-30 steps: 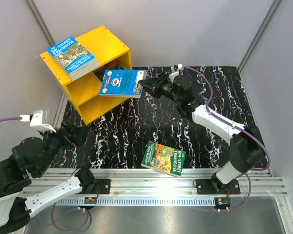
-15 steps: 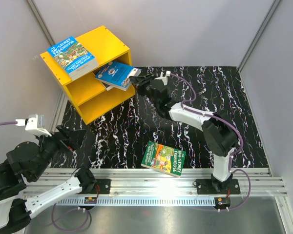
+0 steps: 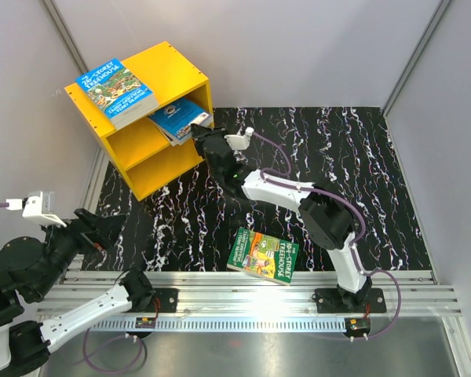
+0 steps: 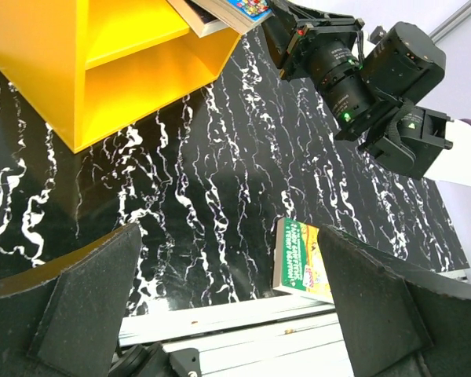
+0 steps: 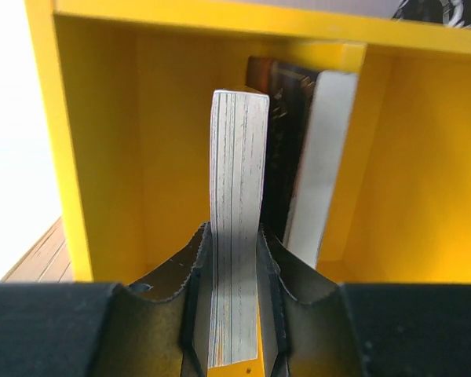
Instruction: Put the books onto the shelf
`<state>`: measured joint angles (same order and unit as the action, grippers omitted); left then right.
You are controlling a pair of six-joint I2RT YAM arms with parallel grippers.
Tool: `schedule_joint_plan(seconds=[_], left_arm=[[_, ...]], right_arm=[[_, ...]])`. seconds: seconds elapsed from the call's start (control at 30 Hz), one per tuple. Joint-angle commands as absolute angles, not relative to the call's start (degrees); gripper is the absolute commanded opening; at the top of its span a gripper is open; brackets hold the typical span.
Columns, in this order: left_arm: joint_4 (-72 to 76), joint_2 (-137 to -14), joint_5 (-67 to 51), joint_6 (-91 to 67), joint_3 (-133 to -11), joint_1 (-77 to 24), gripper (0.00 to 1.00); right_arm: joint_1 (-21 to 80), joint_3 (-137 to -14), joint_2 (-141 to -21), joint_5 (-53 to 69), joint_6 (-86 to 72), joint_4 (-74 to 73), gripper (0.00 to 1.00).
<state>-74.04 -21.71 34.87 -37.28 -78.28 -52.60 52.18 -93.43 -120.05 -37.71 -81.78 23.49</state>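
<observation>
We find the left gripper (image 3: 102, 226) at the near left, above the counter (image 3: 337, 149). Its jaws are spread wide and hold nothing. In the left wrist view both fingers (image 4: 86, 314) frame the counter and part of a green book.

The shelf (image 3: 153, 71) stands at the far left corner of the counter, with its open front facing the arms. One book (image 3: 115, 91) lies flat on the shelf top, cover up, with a corner overhanging the front edge.

In the upper compartment, a blue book (image 3: 177, 118) rests above the middle board. Most of it is inside, and its near end projects past the front. It lies on other books (image 4: 190, 13) already in that compartment. In the right wrist view we see a dark book (image 5: 286, 118) and a pale page edge (image 5: 322, 157) next to it.

The right gripper (image 3: 200, 133) sits just beside the shelf front. Its jaws are narrow and clamped on the near end of the blue book, one finger (image 5: 190, 267) on each cover.

A green book (image 3: 263, 255) lies flat on the counter near the front rail, well apart from the shelf and from both grippers.
</observation>
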Motion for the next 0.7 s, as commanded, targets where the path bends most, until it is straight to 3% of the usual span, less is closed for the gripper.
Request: schedule_joint_plan(seconds=[0.0,0.5,0.6,0.67], left_arm=[[-76.20,-21.45,34.72,-36.39,-80.15,-52.73,0.99],[-75.67,-22.06,34.19,-36.65,-78.93,-52.73,0.99],[-75.32,-21.89,33.84,-37.09,-78.31,-52.73,0.99],[-74.80,-21.97,33.66,-37.26,-78.05,-52.73,0.99]], right_arm=[[52.29,-97.56,-120.14,-47.02,-85.77,24.53,0.00],[51.68,-105.38,-126.30,-44.57,-85.52,20.92,0.00],[50.45,-105.21,-126.39,-40.79,-85.17,21.36,0.20],[50.01,-105.03,-126.39,-38.15,-84.38,22.05,0.42]])
